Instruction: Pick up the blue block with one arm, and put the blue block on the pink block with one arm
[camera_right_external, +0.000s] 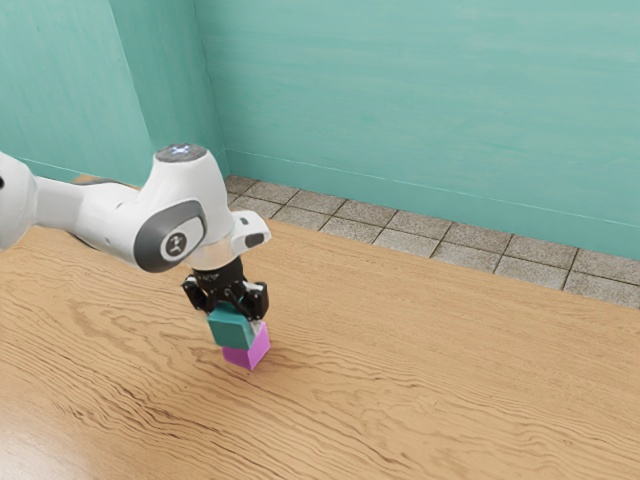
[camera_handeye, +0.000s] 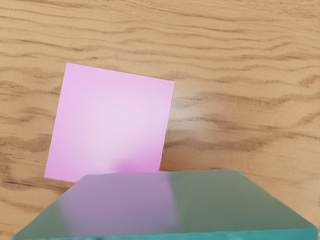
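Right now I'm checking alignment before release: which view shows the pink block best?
The wrist view: the pink block shows nearly its whole top face. The exterior view shows it small, partly hidden by the blue block.

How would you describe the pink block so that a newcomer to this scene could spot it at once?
On the wooden table, follow the white arm down to its black gripper, which holds a teal-blue block. The pink block sits on the table just beneath that one. It is the only pink thing, and the lower of the two blocks.
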